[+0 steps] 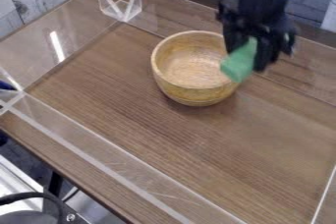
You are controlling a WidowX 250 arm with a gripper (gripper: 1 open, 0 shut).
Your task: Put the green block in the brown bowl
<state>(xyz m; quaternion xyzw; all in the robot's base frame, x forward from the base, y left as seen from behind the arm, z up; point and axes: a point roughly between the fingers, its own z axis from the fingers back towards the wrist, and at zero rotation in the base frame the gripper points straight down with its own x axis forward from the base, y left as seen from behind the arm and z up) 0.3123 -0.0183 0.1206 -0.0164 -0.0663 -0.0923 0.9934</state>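
The green block hangs in the air, held between the fingers of my black gripper, which points down and is shut on it. The block sits over the right rim of the brown bowl, a round tan wooden bowl standing on the wooden table. The bowl's inside shows nothing in it. The arm rises out of the top of the view.
The wooden table is ringed by a low clear plastic wall along its left and front edges. A clear plastic stand sits at the back left corner.
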